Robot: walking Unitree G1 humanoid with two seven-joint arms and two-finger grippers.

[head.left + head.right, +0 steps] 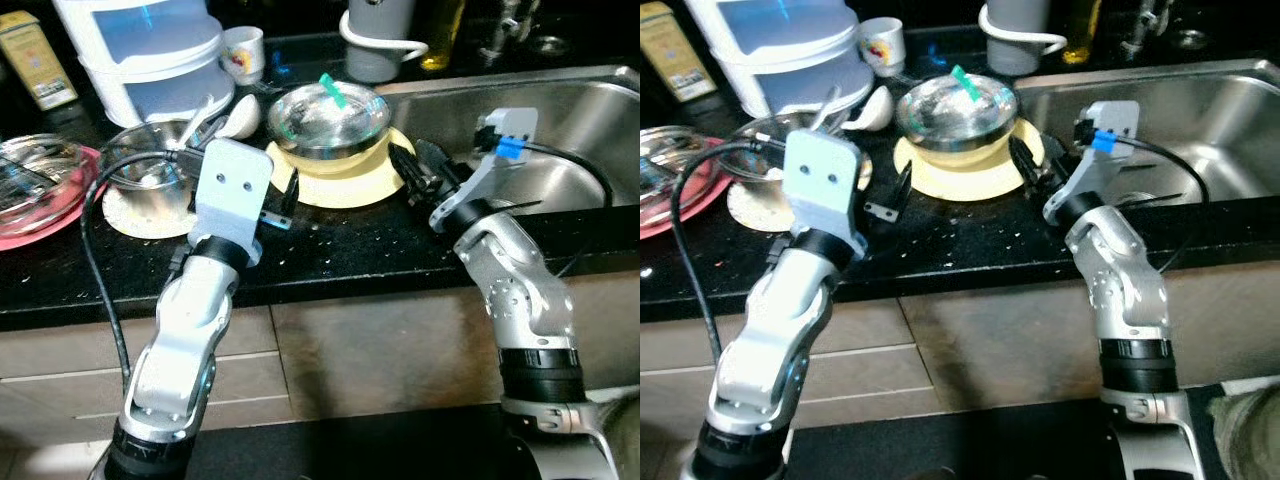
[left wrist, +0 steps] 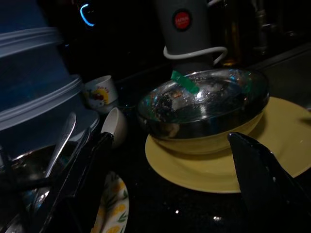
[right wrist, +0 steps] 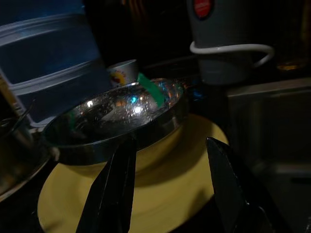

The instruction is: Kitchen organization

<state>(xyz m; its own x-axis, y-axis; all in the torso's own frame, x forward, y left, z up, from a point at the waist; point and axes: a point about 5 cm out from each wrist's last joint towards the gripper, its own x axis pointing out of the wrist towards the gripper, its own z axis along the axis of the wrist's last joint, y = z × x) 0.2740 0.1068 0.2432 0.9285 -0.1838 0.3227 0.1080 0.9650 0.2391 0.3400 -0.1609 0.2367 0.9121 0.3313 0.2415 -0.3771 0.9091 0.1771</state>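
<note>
A steel bowl [image 1: 328, 118] with a green strip in it sits in a yellow bowl [image 2: 209, 141], which stands on a yellow plate [image 1: 350, 185] on the black counter. My left gripper [image 1: 283, 203] is open, low over the counter at the plate's left edge, fingers [image 2: 262, 174] pointing at the bowls. My right gripper [image 1: 412, 170] is open at the plate's right edge, between plate and sink. Its fingers [image 3: 116, 189] point at the stacked bowls without touching them. Neither gripper holds anything.
A steel sink [image 1: 585, 130] lies to the right. A steel bowl with cutlery [image 1: 150, 165] sits on a patterned plate on the left, beside a pink plate [image 1: 30, 215]. Behind stand a white stacked container [image 1: 150, 50], a small cup [image 1: 243, 50] and a grey jug [image 1: 380, 40].
</note>
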